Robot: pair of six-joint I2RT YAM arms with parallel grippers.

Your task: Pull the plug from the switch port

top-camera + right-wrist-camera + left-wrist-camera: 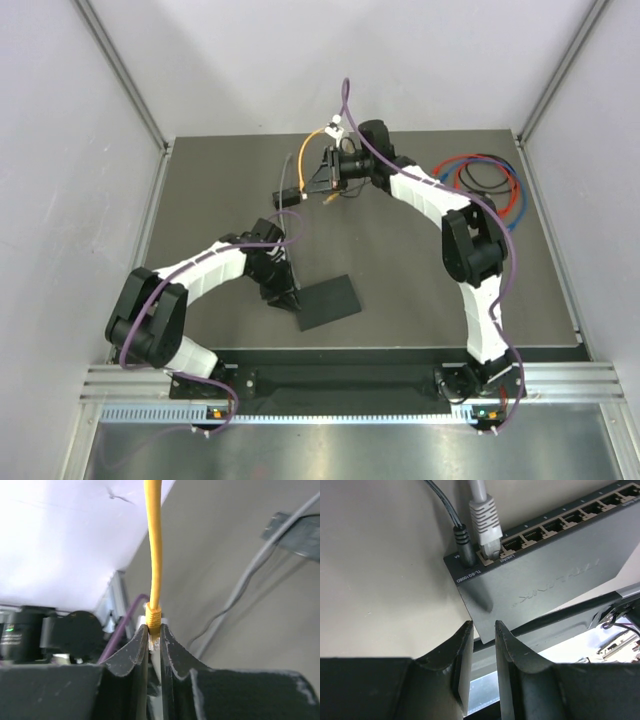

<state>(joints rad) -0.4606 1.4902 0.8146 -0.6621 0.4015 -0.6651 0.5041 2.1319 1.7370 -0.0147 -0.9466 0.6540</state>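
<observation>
Top external first, starting on the left: the left claw [481, 625] sits at the left end of the switch [330, 302]. The switch lies flat on the tabletop [420, 270], toward the front and between the two arms. On the left wrist cam the claw's fingers stand partway apart right at the switch's corner. Honestly I can't tell if they're pinching the box or just parked against it. Same cam: a grey plug [485, 517] is seated in the end port with a black power plug [464, 542] just beside it. The other ports in view look empty.

Moving right and toward the back, the right claw [154, 630] is squeezed down narrow on a yellow plug [153, 616]. It grips at the boot, and the yellow cable [155, 545] runs straight out from between the fingers. The plug is well apart from the switch and looks lifted off the surface. Further right, some red and blue cables [495, 185] lie coiled near the edge, not involved.

My read: the pull itself looks done, since the yellow plug is out and nowhere near a port, so this is the tail end. Next move probably calls for setting that plug down clear of the switch and letting go. The left claw would then come away without dragging the box. If the grey one is the real target, it's a fresh grab at that end port.
</observation>
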